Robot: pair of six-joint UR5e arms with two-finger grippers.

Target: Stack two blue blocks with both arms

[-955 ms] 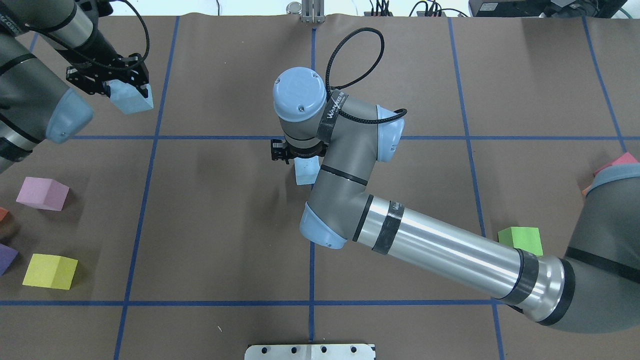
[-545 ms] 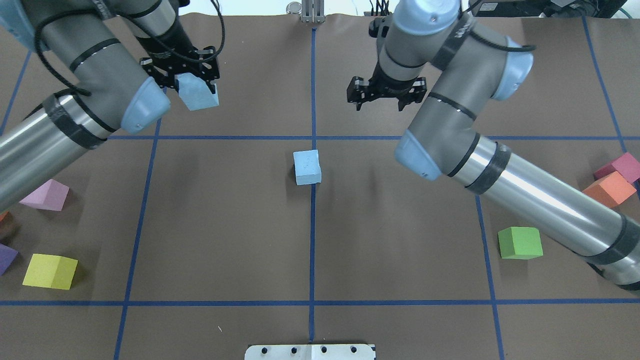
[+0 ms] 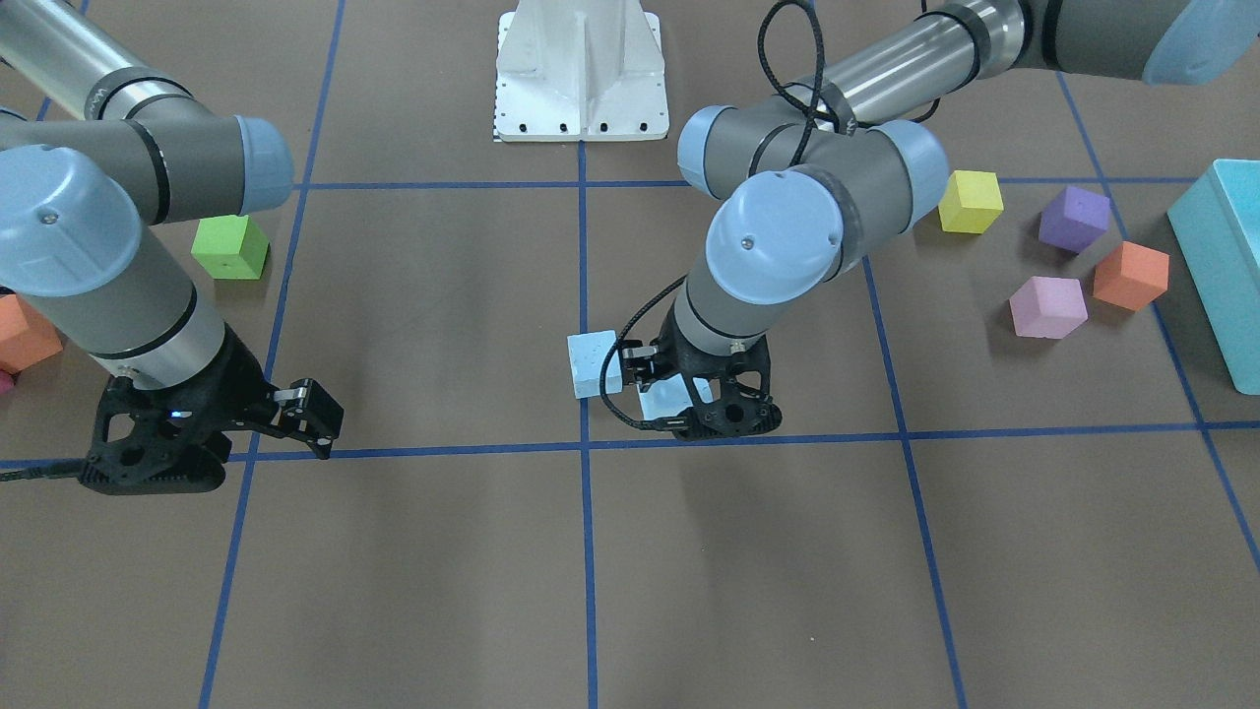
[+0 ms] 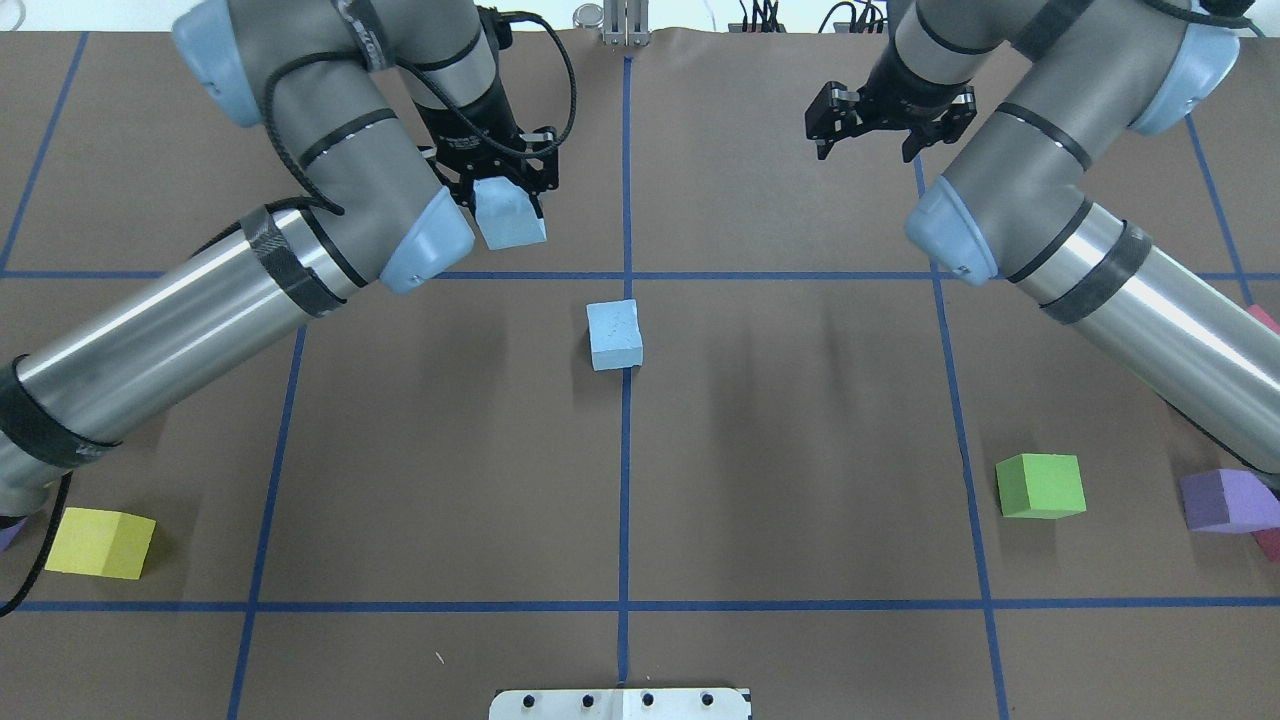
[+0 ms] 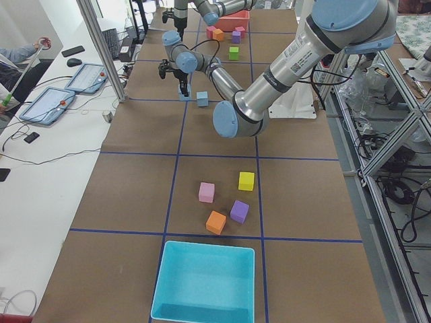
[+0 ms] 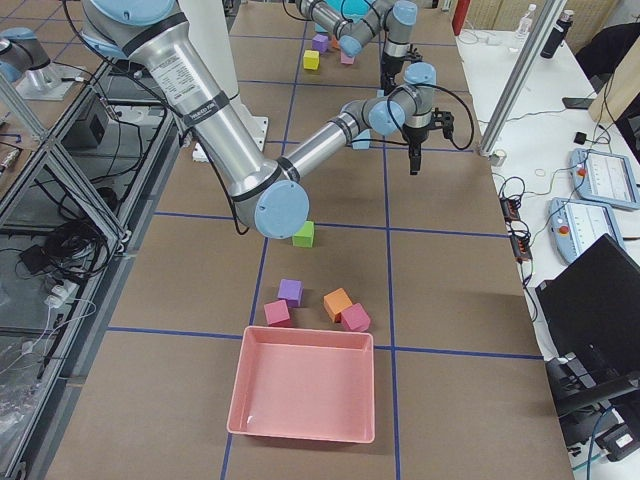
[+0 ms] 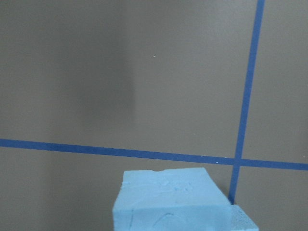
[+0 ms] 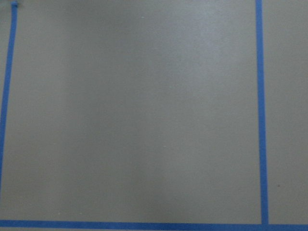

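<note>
Overhead view, read from the left edge to the right. A yellow cube (image 4: 100, 542) lies in the lower left corner on the brown table (image 4: 780, 450), which is marked with a grid of blue tape. My left arm (image 4: 200, 320) enters from the left edge and reaches toward the upper centre. There my left gripper (image 4: 505, 200) is clamped on the first blue block (image 4: 512, 225), which sits tilted between my fingers (image 4: 470, 190). The second blue block (image 4: 614, 335) rests on the table at the centre of the frame, on the middle tape line. It lies down and to the right of the first blue block and is not touching it. In the upper right, my right gripper (image 4: 868, 135) hangs with its fingers spread and nothing between them, and its wrist camera shows only bare table and tape. My right arm (image 4: 1120, 290) runs from it to the right edge. A green cube (image 4: 1040, 486) and a purple cube (image 4: 1225, 500) lie in the lower right.
</note>
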